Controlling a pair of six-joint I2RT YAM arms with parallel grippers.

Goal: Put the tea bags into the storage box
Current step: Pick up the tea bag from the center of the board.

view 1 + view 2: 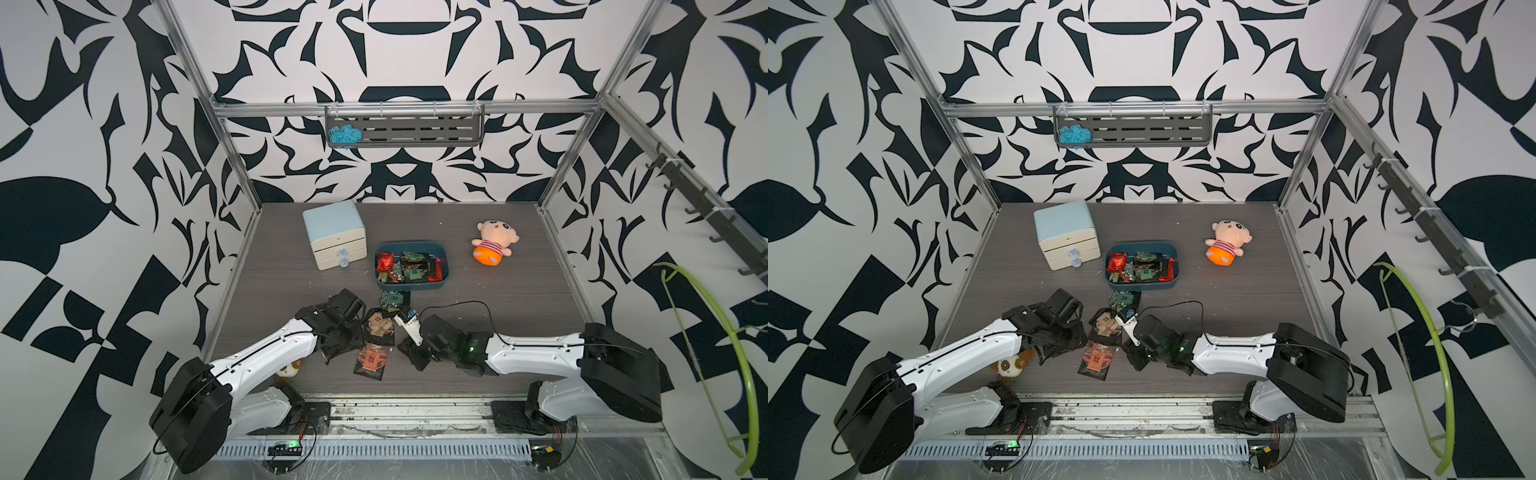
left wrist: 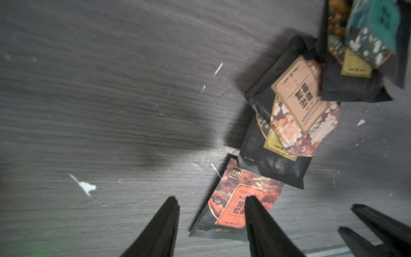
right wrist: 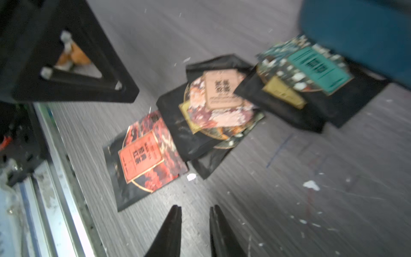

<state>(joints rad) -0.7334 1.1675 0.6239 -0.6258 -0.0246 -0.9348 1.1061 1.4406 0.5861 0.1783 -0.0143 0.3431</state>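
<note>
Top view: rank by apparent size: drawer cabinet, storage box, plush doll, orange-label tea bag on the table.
1. drawer cabinet and storage box: about alike, not ranked.
2. plush doll.
3. orange-label tea bag: smallest, even though it lies nearer the camera.

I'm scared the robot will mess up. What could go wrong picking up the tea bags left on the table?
The left claw and right claw are close together near the orange-labelled tea bag, so they might bump.
The beige-labelled tea bag overlaps a black sachet, so a grab may drag both.
The bags lie flat on the table, so a claw could slip off.
</note>
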